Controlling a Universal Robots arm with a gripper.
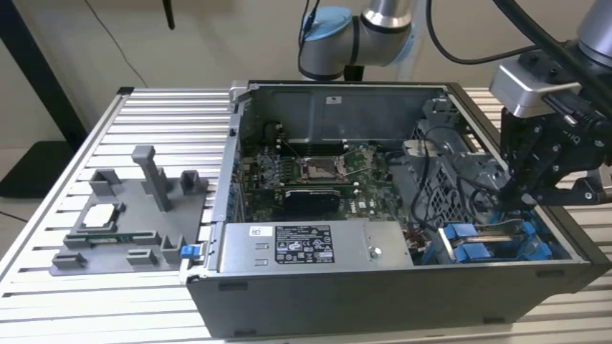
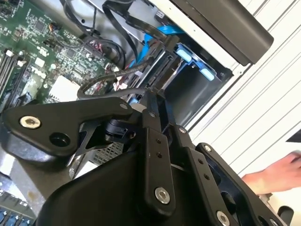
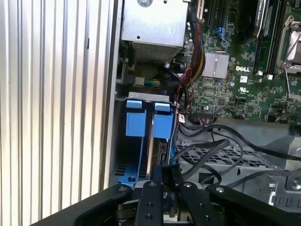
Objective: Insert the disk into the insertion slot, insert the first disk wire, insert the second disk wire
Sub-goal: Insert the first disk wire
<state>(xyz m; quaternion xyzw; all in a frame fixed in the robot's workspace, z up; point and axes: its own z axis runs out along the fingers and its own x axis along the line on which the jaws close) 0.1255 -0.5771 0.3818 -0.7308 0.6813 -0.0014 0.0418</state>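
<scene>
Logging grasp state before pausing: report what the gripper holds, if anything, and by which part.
Cannot be told. The gripper is down at the disk in its blue caddy, among black cables; any hold is hidden.

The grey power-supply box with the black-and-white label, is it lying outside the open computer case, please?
No, the grey power-supply box sits inside the open dark computer case, against its near wall.

Computer case [image 1: 383,301]: on the slatted table [image 1: 163,115], toward the exterior view's right.
Parts fixture [image 1: 134,215]: beside the case, at the exterior view's left.
Power-supply box [image 1: 316,247]: inside the case, before the motherboard [image 1: 316,172].
Disk [image 1: 474,247]: in the insertion slot [image 3: 146,97], at the box's exterior-view right.
Gripper [image 1: 521,201]: just above the disk.
</scene>
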